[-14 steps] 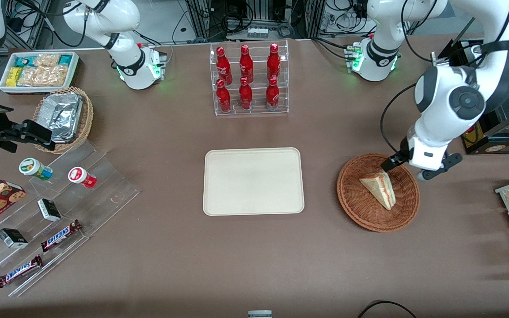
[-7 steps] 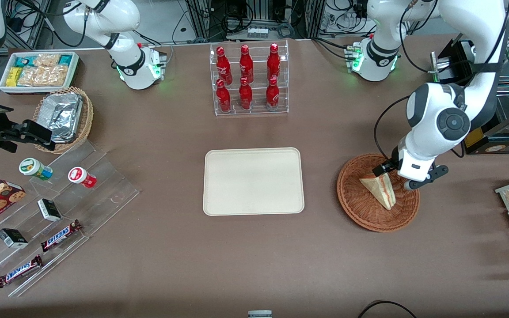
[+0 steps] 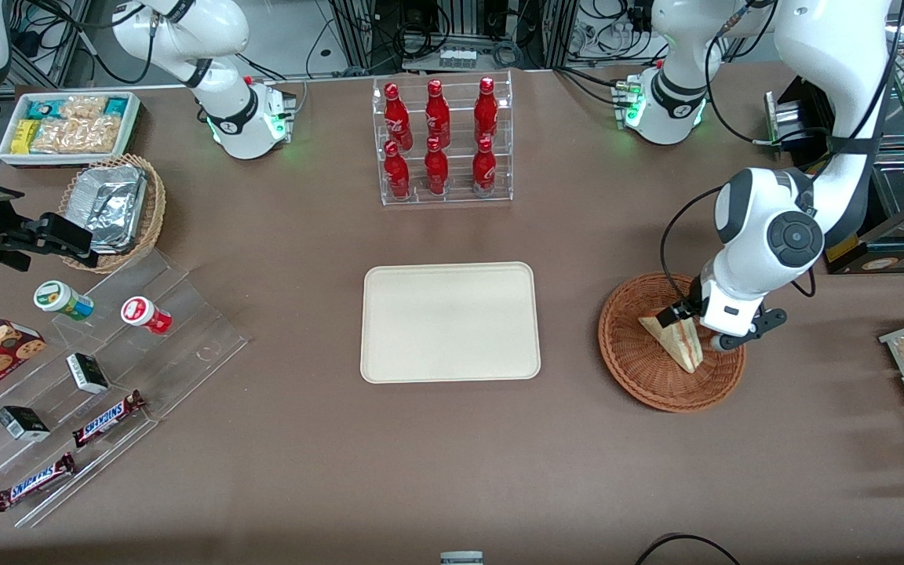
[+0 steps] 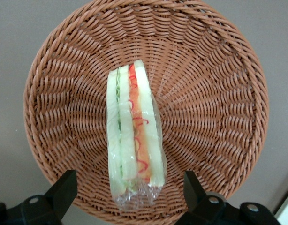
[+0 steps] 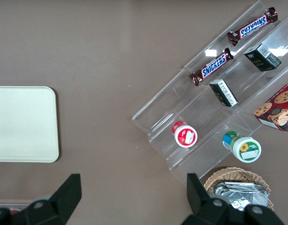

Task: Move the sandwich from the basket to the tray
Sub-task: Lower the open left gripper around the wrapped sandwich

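Tool of the working arm hangs low over the basket, at the right of the front view's middle band, with its two fingers spread wide, one on either side of the sandwich and touching neither face of it. On the brown desk, the cream tray lies flat at the centre of the front view, well apart from the basket. That round reddish-brown wicker basket sits toward the working arm's end of the desk. Inside it the wrapped sandwich stands on edge, its white bread, red-orange and green layers facing the wrist camera, with its narrow end pointing toward the front camera.
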Robot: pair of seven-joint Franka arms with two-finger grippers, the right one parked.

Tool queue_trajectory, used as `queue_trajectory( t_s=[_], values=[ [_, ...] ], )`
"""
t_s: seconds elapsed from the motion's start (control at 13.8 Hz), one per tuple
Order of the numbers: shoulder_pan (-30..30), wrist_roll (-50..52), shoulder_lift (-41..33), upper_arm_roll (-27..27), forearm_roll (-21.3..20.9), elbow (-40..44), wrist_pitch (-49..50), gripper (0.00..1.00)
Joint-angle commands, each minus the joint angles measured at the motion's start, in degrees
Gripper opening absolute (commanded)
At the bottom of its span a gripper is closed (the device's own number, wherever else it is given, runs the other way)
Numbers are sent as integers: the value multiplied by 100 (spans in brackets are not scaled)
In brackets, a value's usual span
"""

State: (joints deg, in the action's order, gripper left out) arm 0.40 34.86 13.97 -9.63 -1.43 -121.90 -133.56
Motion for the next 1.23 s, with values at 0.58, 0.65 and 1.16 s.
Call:
queue_trajectory(
  t_s=[0.58, 0.65, 1.16],
  values=[
    [21, 311, 484, -12, 3, 96, -512, 99],
    [21, 372, 528, -12, 3, 79, -565, 94],
    [-14, 795, 537, -12, -68, 43, -539, 0]
  ],
)
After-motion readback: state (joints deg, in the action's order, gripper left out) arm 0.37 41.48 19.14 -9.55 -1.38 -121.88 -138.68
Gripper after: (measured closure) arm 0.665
